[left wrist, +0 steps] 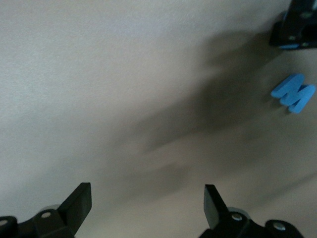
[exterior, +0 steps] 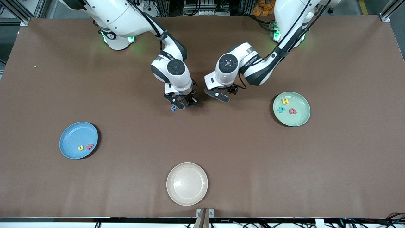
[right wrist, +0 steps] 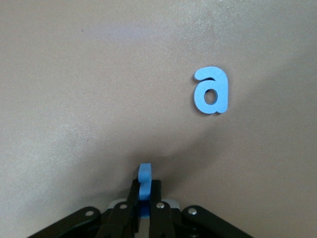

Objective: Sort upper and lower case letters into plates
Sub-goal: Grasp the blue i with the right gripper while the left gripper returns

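Right gripper (right wrist: 144, 194): over bare bench (exterior: 202, 148) just off centre toward 11 o'clock, jaws clenched edge-on around a blue letter (right wrist: 144, 179).
Held letter: only its thin edge shows, so I cannot tell whether it is upper or lower case.
Left gripper (left wrist: 148, 198): over bare bench toward 1 o'clock of centre, close beside the right one, jaws released and holding nothing. It is moving.
Loose letters: a blue "a" (right wrist: 211, 90) lies flat near the right gripper, and a blue W (left wrist: 293, 92) lies flat near the left one.
Blue plate (exterior: 71, 139): at about 9 o'clock and slightly lower. It holds a yellow u (exterior: 81, 148) and a red letter (exterior: 90, 146).
Green plate (exterior: 299, 118): at 3 o'clock. It holds a yellow H (exterior: 285, 101), a teal letter (exterior: 281, 109) and a red Q (exterior: 293, 111).
Cream plate (exterior: 187, 183): at 6 o'clock, nothing in it.
Doing it well: lift straight up first so the "a" is not swept along. Set the letter down low over the plate's middle, away from the letters already there.
Room: the way toward the blue plate looks wide open. The way toward the green plate passes the left arm closely.
Edges: both plates sit well in from the bench edges.
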You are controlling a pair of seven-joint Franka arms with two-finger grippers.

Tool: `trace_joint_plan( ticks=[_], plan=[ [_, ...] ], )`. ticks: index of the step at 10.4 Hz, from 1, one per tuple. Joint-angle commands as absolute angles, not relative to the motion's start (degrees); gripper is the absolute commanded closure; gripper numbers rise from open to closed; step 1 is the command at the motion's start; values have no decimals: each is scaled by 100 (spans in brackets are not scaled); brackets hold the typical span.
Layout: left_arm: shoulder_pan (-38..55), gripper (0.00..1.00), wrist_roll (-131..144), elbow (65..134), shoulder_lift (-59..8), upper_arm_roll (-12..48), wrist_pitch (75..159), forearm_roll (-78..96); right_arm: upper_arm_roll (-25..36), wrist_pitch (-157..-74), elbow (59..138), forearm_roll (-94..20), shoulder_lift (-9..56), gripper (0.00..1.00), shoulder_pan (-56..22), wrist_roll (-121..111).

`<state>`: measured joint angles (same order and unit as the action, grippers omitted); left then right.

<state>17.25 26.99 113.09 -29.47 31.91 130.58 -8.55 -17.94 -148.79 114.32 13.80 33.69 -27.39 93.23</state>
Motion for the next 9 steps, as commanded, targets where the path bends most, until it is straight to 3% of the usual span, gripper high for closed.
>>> trace_joint_plan(
  ticks=[1, 6, 9],
  plan=[
    [2160, 0, 3459, 10838, -3216, 3155, 13052, -738, -1819, -14871, 11365, 1371, 3331, 100, -2619, 9361],
    [2188, 0, 3542, 10732, -3269, 3155, 13052, -738, -1811, -14144, 11364, 1389, 2655, 100, -1611, 8160],
    [2625, 0, 3839, 10049, -3672, 3155, 13052, -756, -1784, -13555, 11373, 1397, 2523, 100, -750, 6615]
  ],
)
